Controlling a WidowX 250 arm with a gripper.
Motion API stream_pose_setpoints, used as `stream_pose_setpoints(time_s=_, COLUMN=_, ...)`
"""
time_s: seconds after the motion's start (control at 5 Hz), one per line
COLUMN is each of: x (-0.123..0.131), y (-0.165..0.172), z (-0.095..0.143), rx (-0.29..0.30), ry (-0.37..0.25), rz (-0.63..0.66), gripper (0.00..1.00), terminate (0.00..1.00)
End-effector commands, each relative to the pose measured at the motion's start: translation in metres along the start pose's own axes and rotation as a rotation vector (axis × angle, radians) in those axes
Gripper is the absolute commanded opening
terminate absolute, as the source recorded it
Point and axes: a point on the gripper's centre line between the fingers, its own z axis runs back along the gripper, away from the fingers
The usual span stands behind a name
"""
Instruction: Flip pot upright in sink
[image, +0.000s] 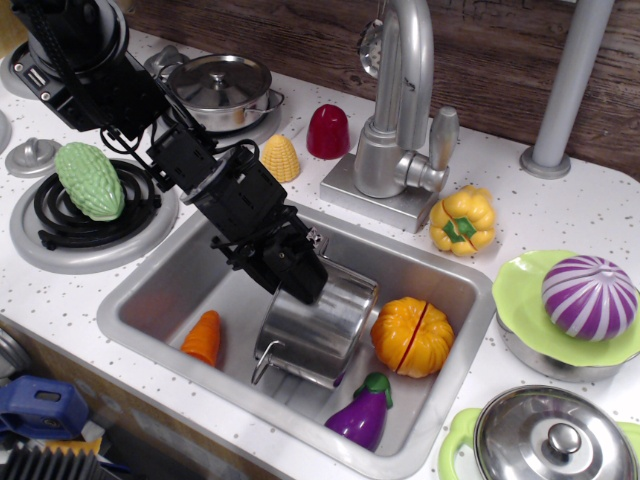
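Note:
The shiny steel pot (312, 332) lies in the middle of the sink (160, 290), tipped well over on its side, its open mouth facing up and back under my arm. One wire handle sticks out at its lower left. My black gripper (302, 272) reaches down from the upper left and is shut on the pot's upper rim. The fingertips are partly hidden by the rim.
In the sink lie an orange carrot (203, 337), an orange pumpkin (412, 336) and a purple eggplant (362, 409). The faucet (398, 110) stands behind. Corn (281, 157), a red piece (327, 131), a lidded pan (219, 88) and a green gourd (88, 178) sit on the counter.

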Motion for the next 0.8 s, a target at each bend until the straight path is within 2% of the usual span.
stream_pose_setpoints(time_s=0.0, x=0.008, y=-0.004, z=0.014, rx=0.148, ry=-0.032, rz=-0.031, gripper=0.0, terminate=0.0)
stream_pose_setpoints(time_s=0.2, x=0.011, y=-0.009, z=0.023, rx=0.306, ry=-0.033, rz=-0.064, gripper=0.0, terminate=0.0)
stream_pose_setpoints(time_s=0.4, x=0.014, y=-0.009, z=0.029, rx=0.385, ry=-0.02, rz=-0.09, gripper=0.0, terminate=0.0)
stream_pose_setpoints(time_s=0.6, x=0.013, y=-0.01, z=0.029, rx=0.422, ry=-0.028, rz=-0.1, gripper=0.0, terminate=0.0)
